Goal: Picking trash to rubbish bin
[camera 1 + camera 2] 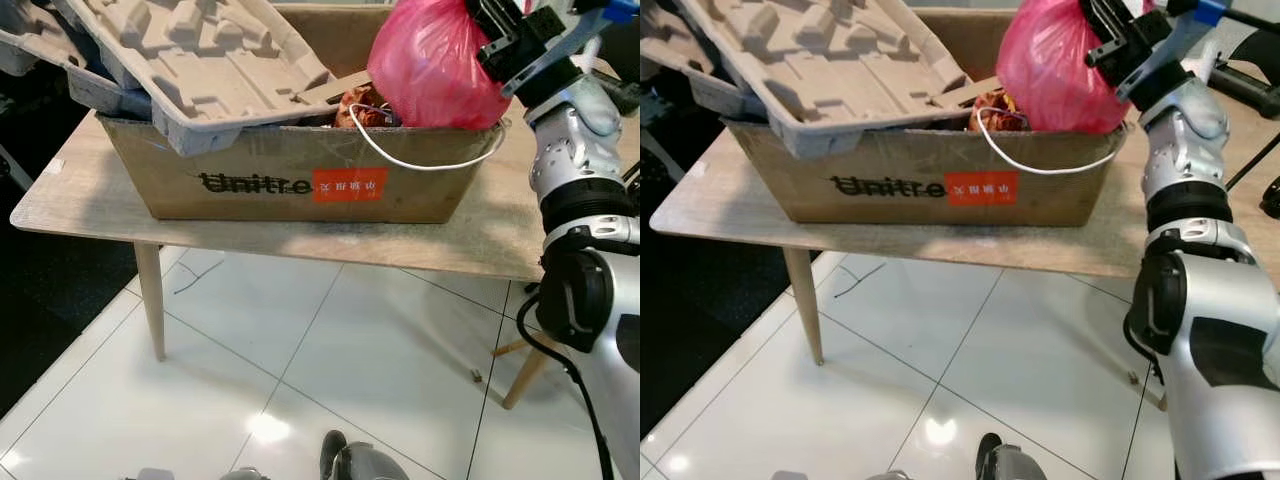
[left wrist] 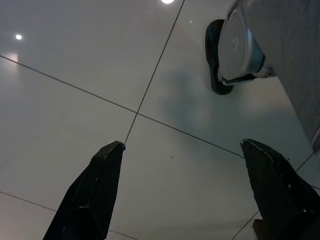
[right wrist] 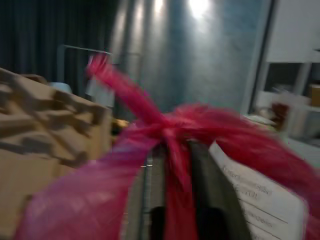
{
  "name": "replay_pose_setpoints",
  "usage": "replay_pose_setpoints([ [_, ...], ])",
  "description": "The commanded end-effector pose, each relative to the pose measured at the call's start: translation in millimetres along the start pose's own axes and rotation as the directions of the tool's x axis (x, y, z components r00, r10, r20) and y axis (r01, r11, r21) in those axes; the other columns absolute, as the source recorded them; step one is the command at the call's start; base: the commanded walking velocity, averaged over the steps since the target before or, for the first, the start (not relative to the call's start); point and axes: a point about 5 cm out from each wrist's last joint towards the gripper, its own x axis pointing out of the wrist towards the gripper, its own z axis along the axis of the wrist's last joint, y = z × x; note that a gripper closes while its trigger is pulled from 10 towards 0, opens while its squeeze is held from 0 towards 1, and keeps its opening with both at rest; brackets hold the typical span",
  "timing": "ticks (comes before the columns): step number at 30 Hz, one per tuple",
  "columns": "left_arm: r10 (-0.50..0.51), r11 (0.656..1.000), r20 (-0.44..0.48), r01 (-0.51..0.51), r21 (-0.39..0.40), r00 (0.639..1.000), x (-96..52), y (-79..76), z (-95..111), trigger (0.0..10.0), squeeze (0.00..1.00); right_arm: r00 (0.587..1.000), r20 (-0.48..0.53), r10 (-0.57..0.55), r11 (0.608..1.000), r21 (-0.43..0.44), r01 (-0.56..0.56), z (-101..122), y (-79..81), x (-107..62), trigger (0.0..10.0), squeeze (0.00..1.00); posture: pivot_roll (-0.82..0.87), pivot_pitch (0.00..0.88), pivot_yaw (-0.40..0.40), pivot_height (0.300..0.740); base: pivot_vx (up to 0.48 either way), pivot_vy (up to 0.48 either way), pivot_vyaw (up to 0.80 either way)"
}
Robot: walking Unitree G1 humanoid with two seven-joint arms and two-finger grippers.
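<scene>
A pink plastic trash bag hangs at the right end of a cardboard box that stands on a wooden table. My right gripper is shut on the bag's knotted top, high above the box at the frame's upper right. In the head views the right arm rises beside the box. My left gripper hangs open over the white tiled floor, with nothing between its fingers.
Grey moulded pulp trays lie tilted across the box's left half. A white cable loops over the box's front wall, near an orange item inside. White floor tiles lie before the table; its legs stand left and right.
</scene>
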Motion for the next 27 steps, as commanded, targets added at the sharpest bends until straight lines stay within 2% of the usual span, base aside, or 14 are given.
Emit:
replay_pose_setpoints([
  [1,-0.004,1.0,-0.043,0.004,0.001,0.999,-3.5,0.3,-14.0,10.0,0.0,0.999,-0.015,-0.047,0.999,-0.023,0.046,0.7,-7.2,-3.7,10.0,1.0,0.07,0.245,-0.002,0.74,0.0,0.0,0.0],
  [8,-0.007,1.0,-0.034,0.007,0.004,0.999,-2.2,0.4,-9.3,10.0,0.0,0.983,-0.003,-0.181,0.98,-0.079,0.18,9.0,-25.0,-11.4,10.0,1.0,0.07,0.241,0.003,0.74,0.0,0.0,0.0],
  [14,-0.009,1.0,-0.028,0.01,0.008,1.0,-1.1,-0.2,-5.9,10.0,0.0,0.981,0.05,-0.187,0.978,-0.087,0.191,19.6,-28.9,-11.3,10.0,1.0,0.06,0.234,0.006,0.74,0.0,0.0,0.0],
  [16,-0.011,1.0,-0.023,0.011,0.009,1.0,-0.4,-0.6,-3.6,10.0,0.0,0.985,0.147,-0.089,0.996,-0.013,0.092,31.6,-23.8,-7.2,10.0,1.0,0.06,0.228,0.006,0.74,0.0,0.0,0.0],
  [17,-0.01,1.0,-0.021,0.01,0.008,1.0,0.1,-0.8,-2.1,10.0,0.0,0.977,0.213,0.015,0.999,0.038,-0.023,37.4,-16.1,-5.1,10.0,0.96,0.06,0.218,0.005,0.74,0.0,0.0,0.0],
  [18,-0.01,1.0,-0.018,0.01,0.008,1.0,0.5,-0.9,-0.5,10.0,0.0,0.955,0.272,0.115,0.988,0.072,-0.139,41.6,-7.3,-4.5,10.0,0.6,0.06,0.213,0.003,0.74,0.0,0.0,0.0],
  [19,-0.01,1.0,-0.018,0.01,0.008,1.0,0.5,-0.9,-0.5,10.0,0.0,0.955,0.272,0.115,0.988,0.072,-0.139,41.6,-7.3,-4.5,10.0,0.6,0.06,0.213,0.003,0.74,0.0,0.0,0.0],
  [20,-0.009,1.0,-0.016,0.009,0.007,1.0,0.8,-1.0,0.4,10.0,0.0,0.93,0.314,0.189,0.969,0.094,-0.229,43.8,0.3,-5.2,10.0,0.38,0.06,0.213,0.003,0.74,0.0,0.0,0.0],
  [21,-0.009,1.0,-0.016,0.009,0.007,1.0,0.8,-1.0,0.4,10.0,0.0,0.93,0.314,0.189,0.969,0.094,-0.229,43.8,0.3,-5.2,10.0,0.38,0.06,0.213,0.003,0.74,0.0,0.0,0.0],
  [22,-0.006,1.0,-0.011,0.006,0.003,1.0,1.6,-1.1,3.1,10.0,0.0,0.88,0.359,0.311,0.917,0.128,-0.377,42.0,18.5,-10.5,10.0,0.0,0.06,0.201,0.002,0.74,0.0,0.0,0.0],
  [23,-0.006,1.0,-0.011,0.006,0.003,1.0,1.6,-1.1,3.1,10.0,0.0,0.88,0.359,0.311,0.917,0.128,-0.377,42.0,18.5,-10.5,10.0,0.0,0.06,0.201,0.002,0.74,0.0,0.0,0.0],
  [24,-0.003,1.0,-0.008,0.003,0.001,1.0,2.0,-1.0,4.7,10.0,0.0,0.839,0.374,0.396,0.871,0.137,-0.473,39.5,33.9,-16.9,10.0,0.0,0.07,0.194,0.002,0.74,0.0,0.0,0.0],
  [25,-0.003,1.0,-0.008,0.003,0.001,1.0,2.0,-1.0,4.7,10.0,0.0,0.839,0.374,0.396,0.871,0.137,-0.473,39.5,33.9,-16.9,10.0,0.0,0.07,0.194,0.002,0.74,0.0,0.0,0.0],
  [27,0.003,1.0,-0.003,-0.003,-0.002,1.0,2.8,-0.6,7.6,10.0,0.0,0.766,0.39,0.511,0.785,0.152,-0.6,35.1,58.9,-26.9,10.0,0.0,0.07,0.184,0.0,0.74,0.0,0.0,0.0],
])
